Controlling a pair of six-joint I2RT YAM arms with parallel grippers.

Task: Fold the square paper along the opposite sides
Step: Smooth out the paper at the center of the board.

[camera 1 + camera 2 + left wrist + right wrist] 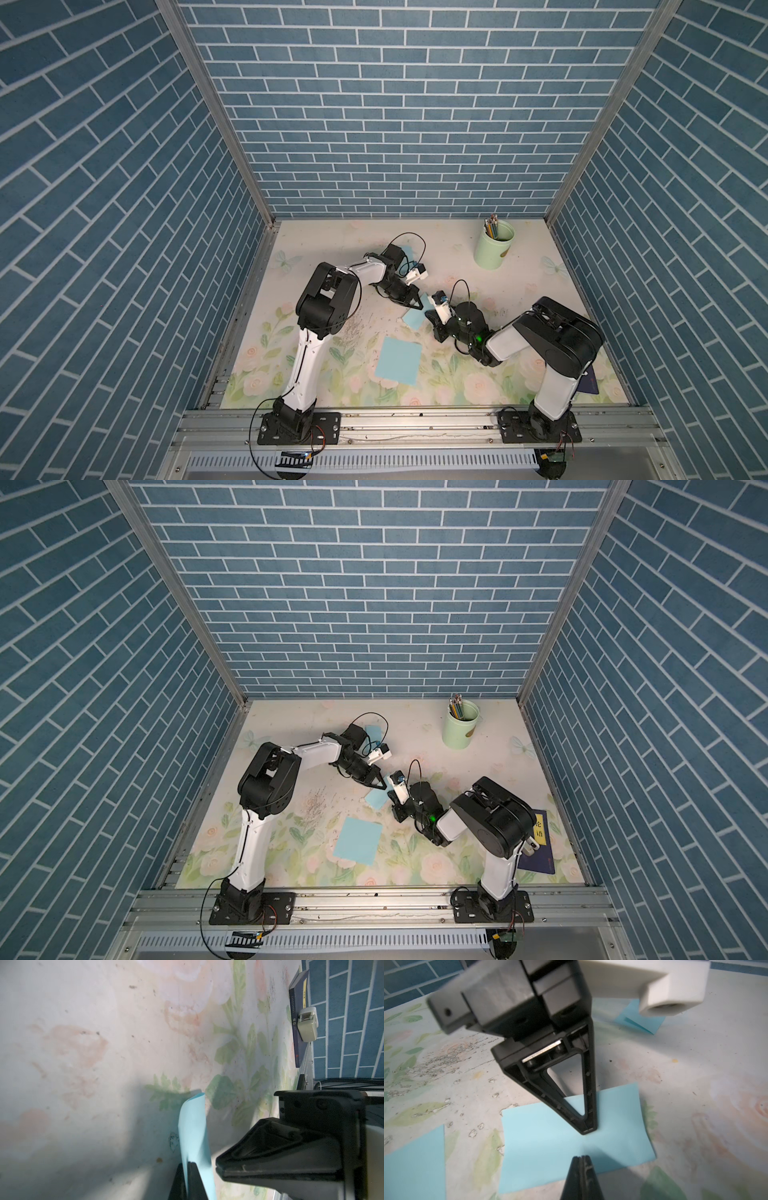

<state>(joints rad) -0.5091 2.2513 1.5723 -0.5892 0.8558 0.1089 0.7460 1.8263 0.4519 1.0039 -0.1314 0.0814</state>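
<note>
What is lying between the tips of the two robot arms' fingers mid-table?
Only light blue paper: the right wrist view shows a bare strip of it between the left fingers and the right fingers.

The dark blue book (540, 856) bears 论语 on its yellow label and spine

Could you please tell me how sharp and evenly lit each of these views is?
Both top views: evenly lit and sharp across the mat. Left wrist view: the near mat is soft under a broad shadow, while the book is sharper. Right wrist view: the left gripper is blurred in its upper body, the blue paper fairly sharp.
</note>
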